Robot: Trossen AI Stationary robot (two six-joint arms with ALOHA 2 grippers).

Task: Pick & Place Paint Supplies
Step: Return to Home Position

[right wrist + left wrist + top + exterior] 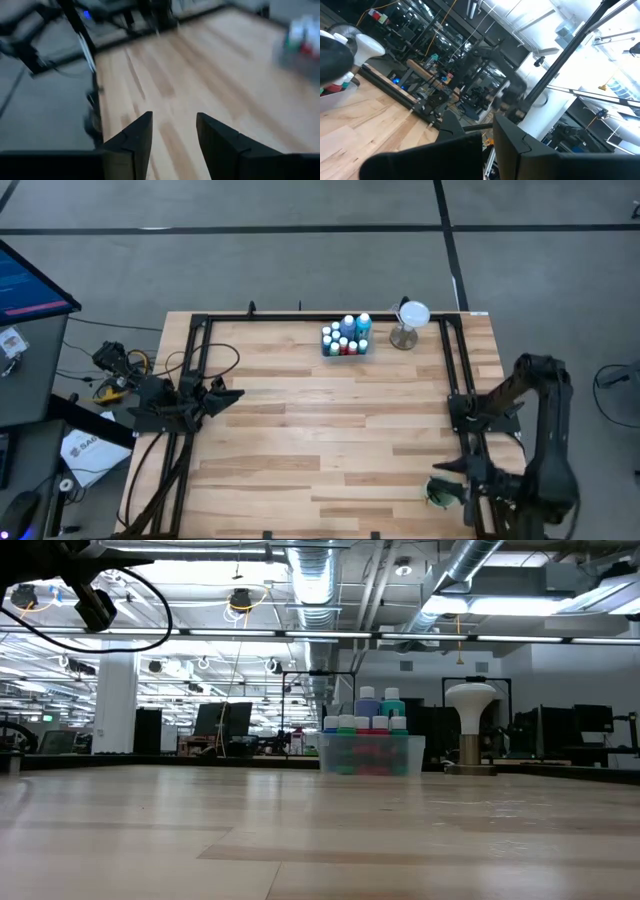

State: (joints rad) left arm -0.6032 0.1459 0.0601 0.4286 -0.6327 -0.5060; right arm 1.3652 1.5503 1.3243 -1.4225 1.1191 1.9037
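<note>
Several small white-capped paint bottles (pixel 345 338), blue, teal, red and green, stand packed in a clear box (pixel 370 753) at the table's far edge, near the middle. My right gripper (pixel 173 120) is open over bare wood near the table's right near corner, with nothing between its fingers. In the high view it (pixel 448 469) sits just beside a green cup (pixel 438 493). My left gripper (pixel 487 137) waits shut at the table's left edge (pixel 230 395), far from the bottles (pixel 335 85).
A white-topped stemmed stand (pixel 410 322) rises just right of the bottle box (pixel 472 725). Black rail frames (pixel 455 370) run along the table's left and right sides. Bare wood (pixel 330 430) fills the middle of the table.
</note>
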